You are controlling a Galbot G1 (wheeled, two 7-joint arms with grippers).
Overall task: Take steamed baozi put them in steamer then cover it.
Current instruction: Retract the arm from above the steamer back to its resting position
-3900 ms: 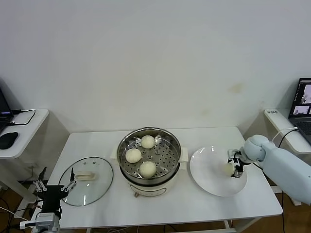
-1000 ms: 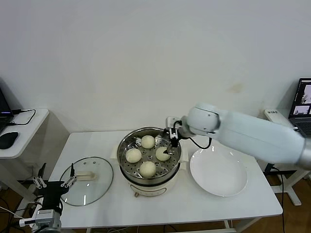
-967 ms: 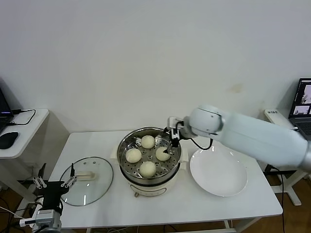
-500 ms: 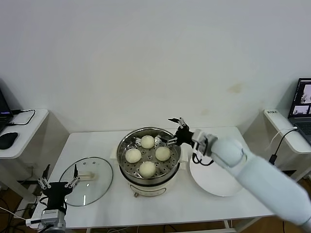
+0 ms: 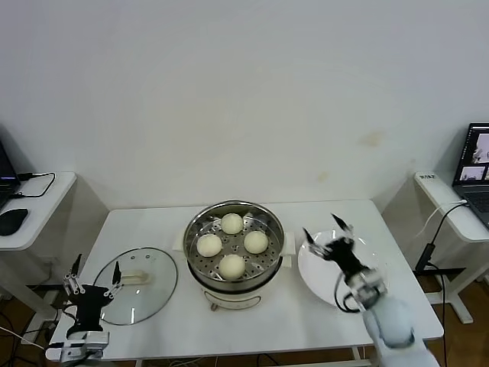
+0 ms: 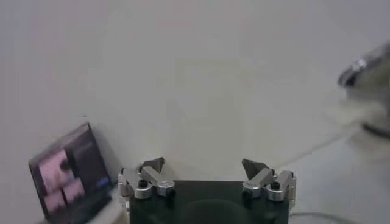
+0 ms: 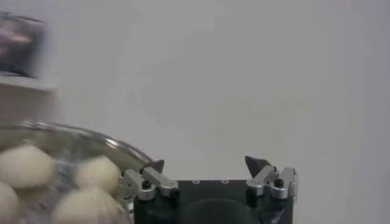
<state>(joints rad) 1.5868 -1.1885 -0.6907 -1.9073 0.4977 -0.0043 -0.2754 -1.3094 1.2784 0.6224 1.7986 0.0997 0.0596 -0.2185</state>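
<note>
The left gripper [image 5: 93, 280] is hovering wide open and empty beside the glass lid [image 5: 136, 284], four steamed baozi [image 5: 232, 245] are sitting in the uncovered steamer [image 5: 235, 284], and the right gripper [image 5: 327, 235] is hanging open, empty, above the white plate [image 5: 321, 283].

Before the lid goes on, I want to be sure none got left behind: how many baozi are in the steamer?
4, all on the tray of the steamer: back baozi, left baozi, right baozi, front baozi. The white plate shows none.
</note>
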